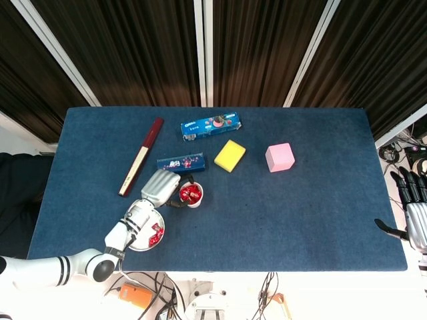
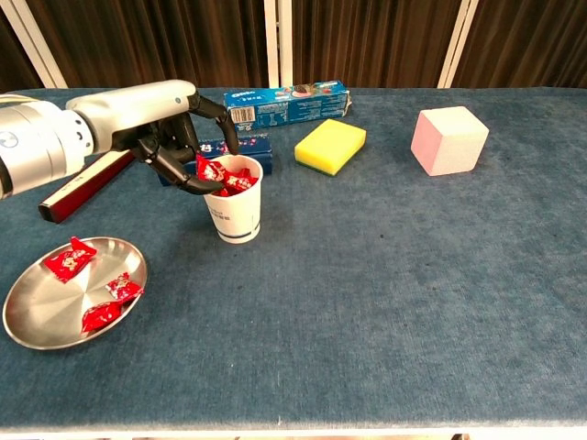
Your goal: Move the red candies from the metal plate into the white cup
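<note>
The white cup stands left of the table's middle, heaped with red candies. My left hand hovers at the cup's left rim with its fingers spread around the opening. One candy lies on the pile at the rim, between the fingers but not pinched. The metal plate lies at the front left and carries three red candies. From the head view, the left hand partly covers the cup. My right hand hangs off the table's right edge, fingers apart and empty.
A long blue biscuit box lies at the back, with a smaller blue box just behind the cup. A yellow sponge and a pink cube sit to the right. A dark red bar lies at the left.
</note>
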Action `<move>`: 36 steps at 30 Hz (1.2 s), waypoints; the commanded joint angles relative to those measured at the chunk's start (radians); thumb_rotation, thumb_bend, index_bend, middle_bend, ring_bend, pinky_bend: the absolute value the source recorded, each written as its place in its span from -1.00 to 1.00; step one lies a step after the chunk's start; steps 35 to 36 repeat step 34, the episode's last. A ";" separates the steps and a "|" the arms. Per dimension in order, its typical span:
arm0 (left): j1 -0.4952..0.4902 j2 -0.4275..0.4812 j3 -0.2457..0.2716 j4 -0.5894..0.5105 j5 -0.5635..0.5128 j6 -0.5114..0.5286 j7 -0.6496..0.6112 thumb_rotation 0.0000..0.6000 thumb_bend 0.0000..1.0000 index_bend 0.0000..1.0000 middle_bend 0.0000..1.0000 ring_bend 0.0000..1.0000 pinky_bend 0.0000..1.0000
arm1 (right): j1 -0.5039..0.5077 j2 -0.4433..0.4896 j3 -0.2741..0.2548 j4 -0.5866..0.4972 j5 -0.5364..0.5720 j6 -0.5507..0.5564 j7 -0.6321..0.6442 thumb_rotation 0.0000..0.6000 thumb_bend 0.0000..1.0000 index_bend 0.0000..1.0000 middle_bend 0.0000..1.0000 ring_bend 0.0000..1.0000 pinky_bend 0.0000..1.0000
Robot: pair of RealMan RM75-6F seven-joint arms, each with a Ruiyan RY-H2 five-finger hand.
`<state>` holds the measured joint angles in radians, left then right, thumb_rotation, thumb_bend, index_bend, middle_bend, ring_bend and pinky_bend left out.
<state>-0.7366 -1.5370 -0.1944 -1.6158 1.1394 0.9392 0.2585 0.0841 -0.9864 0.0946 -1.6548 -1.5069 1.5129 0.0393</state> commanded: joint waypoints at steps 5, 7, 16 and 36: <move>0.059 0.098 0.022 -0.108 0.084 0.101 -0.028 0.73 -0.74 -0.46 0.84 0.67 0.63 | 0.000 0.005 0.002 -0.008 -0.004 0.004 -0.004 1.00 -0.53 -1.00 -0.93 -1.00 -0.82; 0.097 0.154 0.031 -0.150 0.110 0.153 -0.047 0.72 -0.75 -0.46 0.78 0.64 0.63 | 0.000 0.007 0.003 -0.009 -0.003 0.004 -0.002 1.00 -0.53 -1.00 -0.93 -1.00 -0.82; 0.318 0.395 0.143 -0.146 0.180 0.377 -0.064 0.87 -0.75 -0.46 0.07 -0.16 -0.15 | 0.000 0.029 0.003 0.016 0.011 -0.015 0.051 1.00 -0.53 -1.00 -0.93 -1.00 -0.82; 0.731 0.437 0.300 0.112 0.335 0.776 -0.303 1.00 -0.75 -0.69 -0.79 -0.98 -1.00 | -0.034 -0.035 -0.041 0.074 -0.068 0.043 0.107 1.00 -0.53 -1.00 -1.00 -1.00 -1.00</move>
